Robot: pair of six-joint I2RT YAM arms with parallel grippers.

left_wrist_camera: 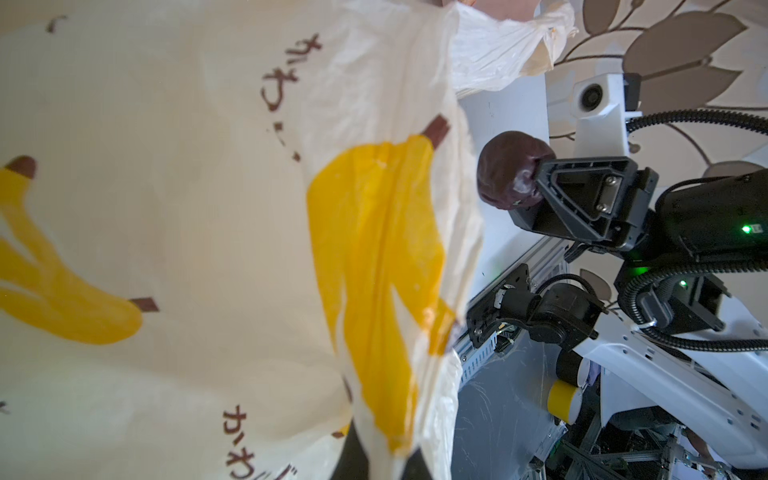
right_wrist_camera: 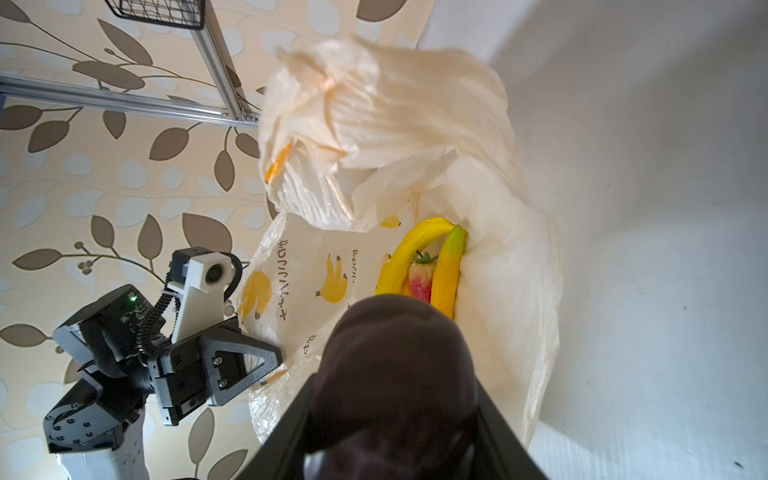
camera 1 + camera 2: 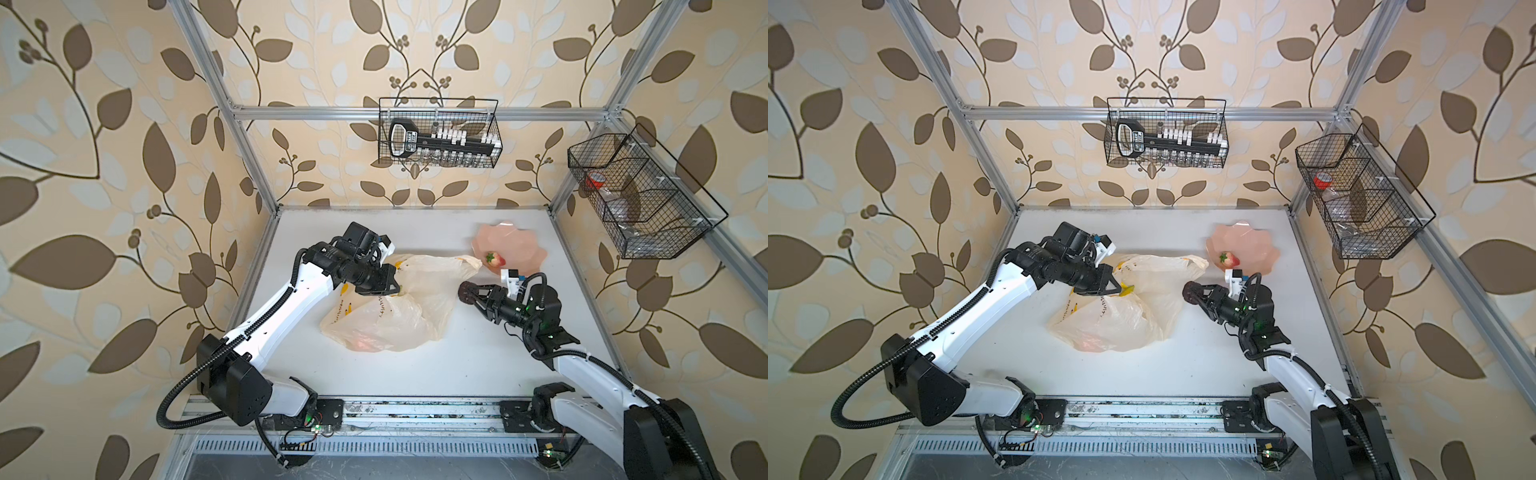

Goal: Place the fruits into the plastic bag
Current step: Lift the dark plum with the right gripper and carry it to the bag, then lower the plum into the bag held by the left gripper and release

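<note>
1. The bag (image 3: 395,320) is thin, crinkly, see-through cream plastic. It has flat yellow banana pictures and dark writing on it. It lies in the middle of the white table (image 3: 457,374).
2. The left pincer (image 3: 390,286) is squeezed together on the bag's far left edge, by its mouth.
3. The right pincer (image 3: 471,293) is clamped on a round, shiny dark fruit (image 3: 463,290), just right of the bag's mouth.
4. Inside the bag lie two smooth, curved bananas (image 2: 415,249) with a bumpy strawberry (image 2: 422,282) between them. In the right wrist view the dark fruit hides their lower ends.
5. The other strawberry (image 3: 496,258) sits on a pink wavy plate (image 3: 519,245), far right.
6. A reddish blur (image 3: 365,343) shows through the bag's near end. I cannot tell what it is.
</note>
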